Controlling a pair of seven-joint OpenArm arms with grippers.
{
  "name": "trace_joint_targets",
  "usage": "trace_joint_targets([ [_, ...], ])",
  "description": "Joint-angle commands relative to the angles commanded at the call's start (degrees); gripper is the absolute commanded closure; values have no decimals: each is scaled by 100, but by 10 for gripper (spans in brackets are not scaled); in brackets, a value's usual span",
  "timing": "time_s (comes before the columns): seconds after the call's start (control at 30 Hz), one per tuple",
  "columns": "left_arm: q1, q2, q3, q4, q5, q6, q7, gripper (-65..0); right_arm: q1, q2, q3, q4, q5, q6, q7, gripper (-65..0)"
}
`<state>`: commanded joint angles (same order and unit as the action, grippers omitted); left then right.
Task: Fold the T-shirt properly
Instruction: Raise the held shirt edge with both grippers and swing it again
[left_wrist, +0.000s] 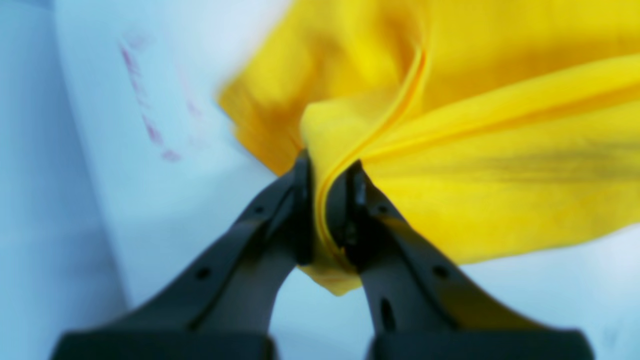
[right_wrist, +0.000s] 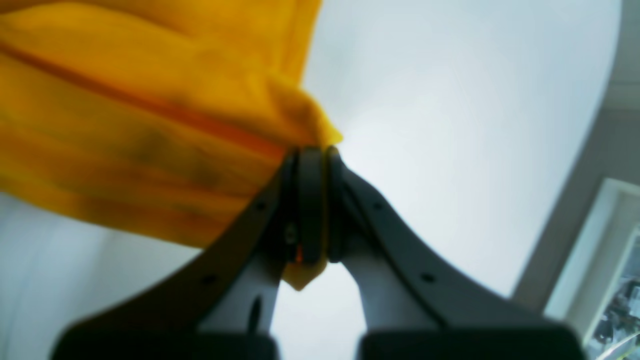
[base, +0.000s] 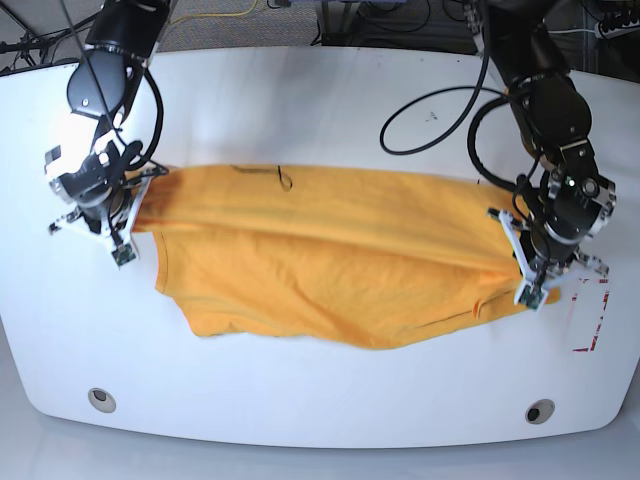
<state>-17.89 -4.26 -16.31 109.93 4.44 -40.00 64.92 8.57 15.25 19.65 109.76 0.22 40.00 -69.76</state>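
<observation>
Base view, left side: the right arm (base: 105, 75) comes down from the far left corner, and its right gripper (base: 128, 212) sits at the left end of the T-shirt (base: 320, 255). In the right wrist view the right gripper (right_wrist: 312, 165) has its jaws pressed together on a bunched edge of the T-shirt (right_wrist: 125, 125), with a small point of fabric poking out below the jaws. The cloth spreads away to the left of that view, off the white table (right_wrist: 450, 125).

Centre: the orange-yellow garment is stretched lengthwise across the middle of the table (base: 320, 90), running left to right between the two grippers. Its far edge is pulled fairly straight; the near part sags toward the near side of the table in loose folds. A small piece of black print (base: 283, 179) shows near the far edge, too small to read.

Right side: the left arm (base: 545, 85) descends from the far right, with a black cable (base: 430, 125) looping beside it. The left gripper (base: 527, 268) is at the right end of the garment. In the left wrist view the left gripper (left_wrist: 327, 165) pinches a folded, doubled edge of the T-shirt (left_wrist: 500, 165) between closed jaws. Red markings (base: 590, 315) lie on the table just right of this gripper.
</observation>
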Motion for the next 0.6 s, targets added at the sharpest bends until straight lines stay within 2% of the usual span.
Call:
trace_joint_targets([
  [0.1,-466,0,176,-88,0,0,0,0,510,193,-149,-123,0,0,-26,0],
  [0.47,-2655,-44,185,-677,-53,0,0,0,2760,765,-932,-659,9,0,-26,0],
  [0.6,-2884,-44,273,-396,0,0,-62,0,3420,905,-1178,-695,9,0,-35,0],
])
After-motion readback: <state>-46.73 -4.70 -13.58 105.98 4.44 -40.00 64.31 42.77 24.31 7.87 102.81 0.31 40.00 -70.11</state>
